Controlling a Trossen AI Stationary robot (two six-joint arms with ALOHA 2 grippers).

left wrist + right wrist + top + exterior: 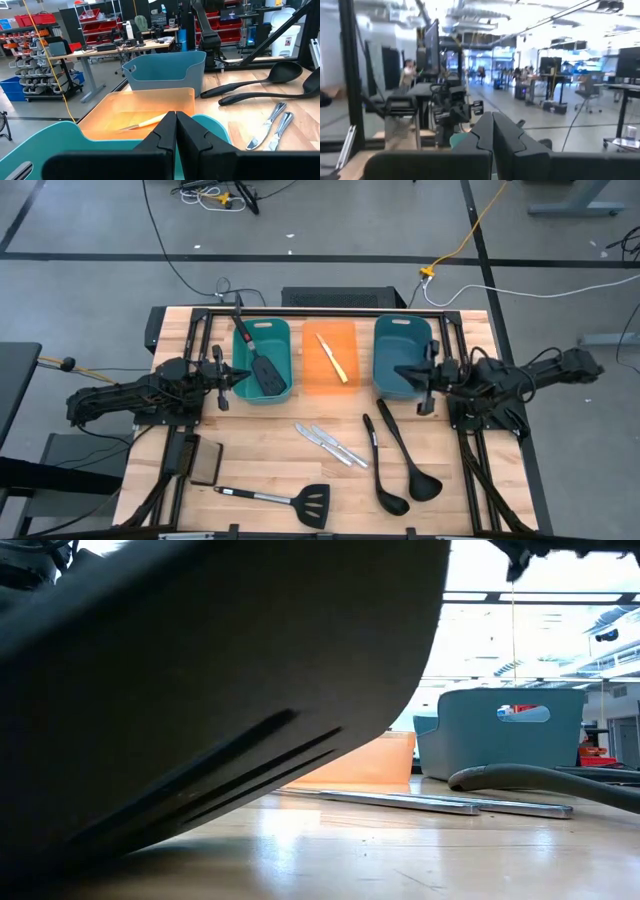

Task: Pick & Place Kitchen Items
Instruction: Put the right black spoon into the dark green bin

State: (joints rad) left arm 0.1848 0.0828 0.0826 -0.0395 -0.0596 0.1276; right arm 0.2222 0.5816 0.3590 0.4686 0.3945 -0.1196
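One black slotted spatula [262,365] lies in the teal bin [285,330], its handle leaning over the far rim. A cream-handled knife [333,358] lies in the orange bin [345,330]; it also shows in the left wrist view [145,122]. Two silver knives [330,445], two black ladles [395,465] and a second spatula [285,500] lie flat on the table. My left gripper [243,376] is shut and empty at the teal bin's left rim. My right gripper [400,370] is shut and empty over the blue bin [403,330].
A black-framed panel stands upright at the near left. The three bins stand in a row along the table's far side. In the low view the second spatula's blade [200,690] fills the left, with the knives [420,802] and a ladle [540,778] beyond.
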